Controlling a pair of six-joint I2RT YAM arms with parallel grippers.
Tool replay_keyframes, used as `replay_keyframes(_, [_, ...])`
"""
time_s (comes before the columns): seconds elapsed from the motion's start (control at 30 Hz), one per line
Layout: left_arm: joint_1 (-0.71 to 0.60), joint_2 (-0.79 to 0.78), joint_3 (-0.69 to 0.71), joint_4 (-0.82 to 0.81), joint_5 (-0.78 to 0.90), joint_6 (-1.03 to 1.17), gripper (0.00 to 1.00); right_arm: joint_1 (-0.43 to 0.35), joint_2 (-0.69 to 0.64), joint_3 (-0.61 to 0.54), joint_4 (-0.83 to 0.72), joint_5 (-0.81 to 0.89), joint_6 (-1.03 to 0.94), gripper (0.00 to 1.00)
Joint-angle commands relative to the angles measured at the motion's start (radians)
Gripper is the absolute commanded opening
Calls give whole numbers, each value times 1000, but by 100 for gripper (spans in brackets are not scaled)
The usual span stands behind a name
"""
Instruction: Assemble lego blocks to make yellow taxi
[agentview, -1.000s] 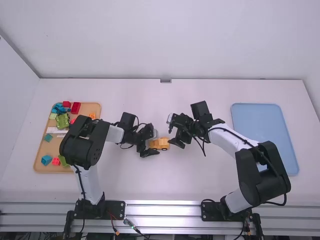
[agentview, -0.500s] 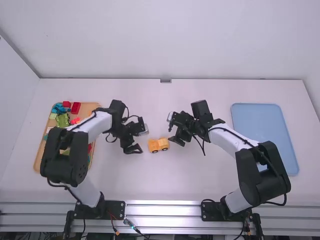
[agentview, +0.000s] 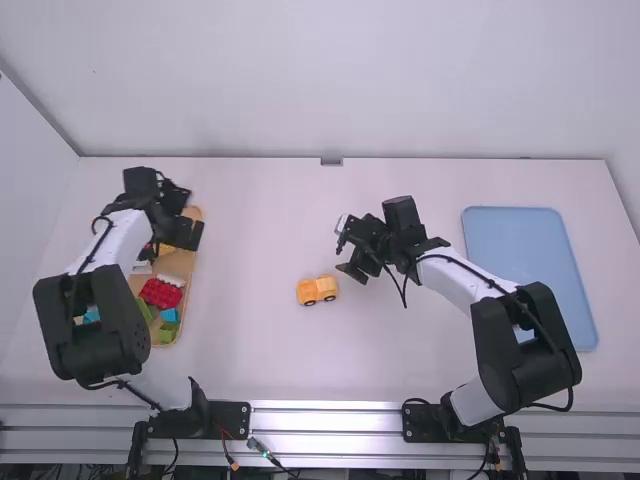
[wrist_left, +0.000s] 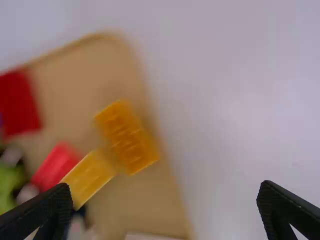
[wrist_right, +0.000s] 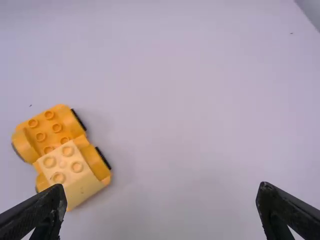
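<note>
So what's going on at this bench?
Two robot arms, nothing held. The left gripper hangs open over the edge of a tan wooden tray of coloured plastic blocks, two yellow-orange ones among them. The right gripper is open and empty near the part-built taxi: a yellow-orange wheeled base with a paler yellow studded block on one end, standing untouched on the white table.
</note>
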Motion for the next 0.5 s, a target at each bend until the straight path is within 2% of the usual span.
replay_keyframes(0.0, [70, -13, 26, -29, -35, -313, 99, -3, -7, 18, 13, 23, 46, 99])
replay_keyframes(0.07, [126, -8, 66, -93, 62, -306, 99, 2, -7, 19, 20, 20, 45, 99])
replay_keyframes(0.17, [184, 21, 148, -173, 61, -298, 99, 6, -7, 19, 26, 21, 45, 99])
replay_keyframes(0.27, [211, 60, 252, -261, 74, -190, 99, 5, -7, 18, 31, 21, 45, 99])
replay_keyframes(0.47, [198, 220, 554, -514, 56, 238, 99, -11, -7, 39, 2, 41, 65, 99])
